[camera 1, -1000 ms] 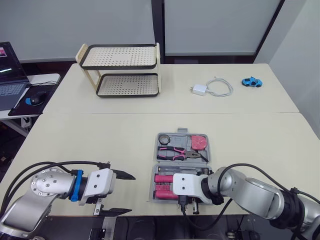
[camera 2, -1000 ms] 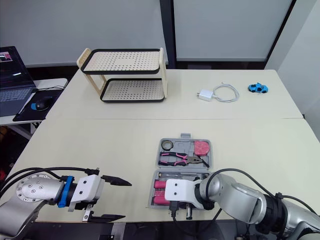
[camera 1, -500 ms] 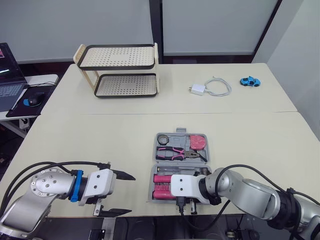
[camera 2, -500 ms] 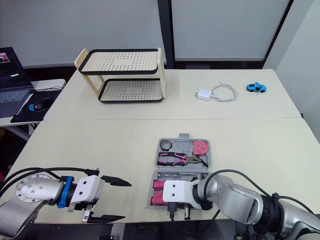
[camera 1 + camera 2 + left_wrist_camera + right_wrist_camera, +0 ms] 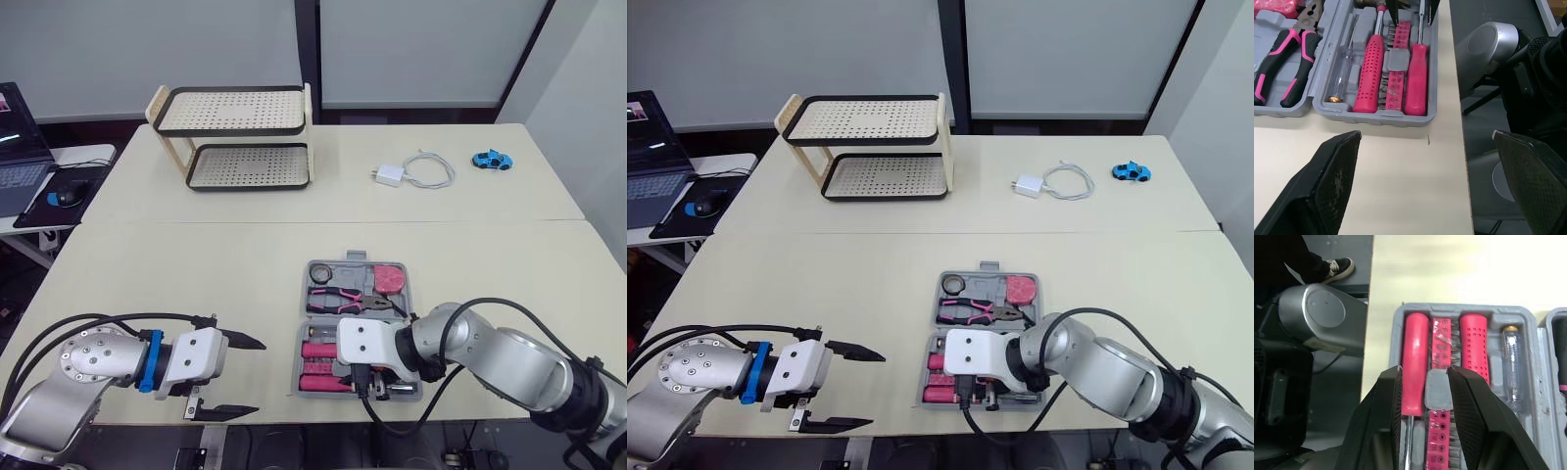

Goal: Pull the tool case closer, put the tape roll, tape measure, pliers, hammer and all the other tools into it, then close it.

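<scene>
Grey plastic tool case (image 5: 1371, 119): open on cream table (image 5: 196, 264); pink-handled pliers (image 5: 343, 299) inside. Right jaws: narrowly parted over case's pink bit strip (image 5: 1439, 357). Left jaws: spread wide, empty, left of case.

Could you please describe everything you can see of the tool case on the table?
The tool case is grey moulded plastic, lying open and flat near the front edge of the table. Its far half holds a black tape roll, pink tape measure and pink-handled pliers. Its near half holds a hammer, screwdriver, bit strip and clear tester. The open right gripper hovers over the bit strip.
</scene>
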Controlling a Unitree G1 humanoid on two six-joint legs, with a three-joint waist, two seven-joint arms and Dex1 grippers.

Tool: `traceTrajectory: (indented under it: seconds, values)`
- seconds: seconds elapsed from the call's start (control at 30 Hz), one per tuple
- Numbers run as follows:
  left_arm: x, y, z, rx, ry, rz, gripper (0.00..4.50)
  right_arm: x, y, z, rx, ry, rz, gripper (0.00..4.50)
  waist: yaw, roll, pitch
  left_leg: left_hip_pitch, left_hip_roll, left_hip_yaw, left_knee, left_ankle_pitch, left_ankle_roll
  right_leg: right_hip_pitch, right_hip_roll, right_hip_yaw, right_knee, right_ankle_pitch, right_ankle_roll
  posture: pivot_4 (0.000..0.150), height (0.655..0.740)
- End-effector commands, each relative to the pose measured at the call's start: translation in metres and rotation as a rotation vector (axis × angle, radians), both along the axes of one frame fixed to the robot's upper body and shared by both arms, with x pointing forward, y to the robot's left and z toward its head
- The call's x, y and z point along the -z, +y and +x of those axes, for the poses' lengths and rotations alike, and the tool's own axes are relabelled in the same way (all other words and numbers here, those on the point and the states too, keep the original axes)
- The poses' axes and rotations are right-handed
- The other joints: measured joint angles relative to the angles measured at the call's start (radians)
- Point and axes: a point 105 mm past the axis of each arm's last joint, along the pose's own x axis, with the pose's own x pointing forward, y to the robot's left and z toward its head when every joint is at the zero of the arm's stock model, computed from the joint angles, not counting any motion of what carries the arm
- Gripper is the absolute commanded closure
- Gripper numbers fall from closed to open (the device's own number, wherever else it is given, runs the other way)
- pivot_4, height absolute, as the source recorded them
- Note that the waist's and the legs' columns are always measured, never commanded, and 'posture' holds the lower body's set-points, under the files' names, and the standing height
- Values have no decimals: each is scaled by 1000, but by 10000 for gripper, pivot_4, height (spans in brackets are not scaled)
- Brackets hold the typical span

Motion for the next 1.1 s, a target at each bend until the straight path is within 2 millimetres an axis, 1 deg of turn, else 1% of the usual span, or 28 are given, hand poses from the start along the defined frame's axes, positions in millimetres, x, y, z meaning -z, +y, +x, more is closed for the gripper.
traceTrajectory:
  seconds: [0.03, 0.13, 0.23, 0.4, 0.53, 0.77, 0.83, 0.93, 1.0, 1.1]
  values:
    - [-8, -3, -1, 17, -23, -13, 0, 2, 3, -3, -27, -58, 53, 35206, 0, 0, 0, 0, 0, 0, 0, 0, 0, 0, 0, 0, 0, 0, 0, 1500, 7400]
    - [-8, -4, -1, 16, -24, -19, 0, 14, 0, -4, -24, -62, 56, 44861, 0, 0, 0, 0, 0, 0, 0, 0, 0, -1, 0, 0, 0, 0, 0, 1500, 7400]
    - [-8, -4, -1, 14, -23, -24, 0, 24, -3, -3, -16, -58, 40, 44861, 0, 0, 0, 0, 0, 1, 0, 0, 0, -1, 0, 0, 0, 0, 0, 1500, 7400]
    - [-8, -4, -1, 14, -21, -26, 0, 34, -6, 0, -6, -43, 9, 44861, 0, 0, 0, 0, 0, 0, 0, 0, 0, -1, 1, 0, 1, 0, 0, 1500, 7400]
    - [-7, -4, -1, 12, -19, -26, 0, 42, -10, -2, -32, -33, -31, 44861, 0, 0, 0, -1, 0, 0, 0, 0, 0, -1, 1, 0, 0, 0, 0, 1500, 7400]
    - [-6, -2, -1, 2, -16, -22, 0, 49, -11, 0, -31, -48, -63, 44861, 0, 0, 0, -1, 0, 0, 0, 0, 0, -1, 1, 0, 1, 0, 0, 1500, 7400]
    - [-6, 0, -1, -6, -14, -21, 0, 45, -10, 0, -35, -47, -45, 44861, 0, 0, 0, -1, 0, 0, 0, 0, 0, -1, 1, 0, 1, 0, 0, 1500, 7400]
    - [-6, 3, 1, -25, -13, -24, 0, 32, -5, -1, -44, -46, 10, 44861, 0, 0, 0, -1, 0, 0, 0, 0, 0, -1, 1, 0, 1, 0, 0, 1500, 7400]
    - [-7, 5, 4, -45, -11, -35, 0, 20, -2, -4, -54, -33, 63, 44861, 0, 0, 0, -1, 0, 0, 0, 0, 0, -1, 1, 0, 1, 0, 0, 1500, 7400]
    - [-10, 8, 8, -93, 5, -78, 0, -7, -1, -12, -89, -24, 166, 44861, 1, 0, 0, -1, 0, 0, 0, 0, 0, -1, 1, 0, 1, 0, 0, 1500, 7400]
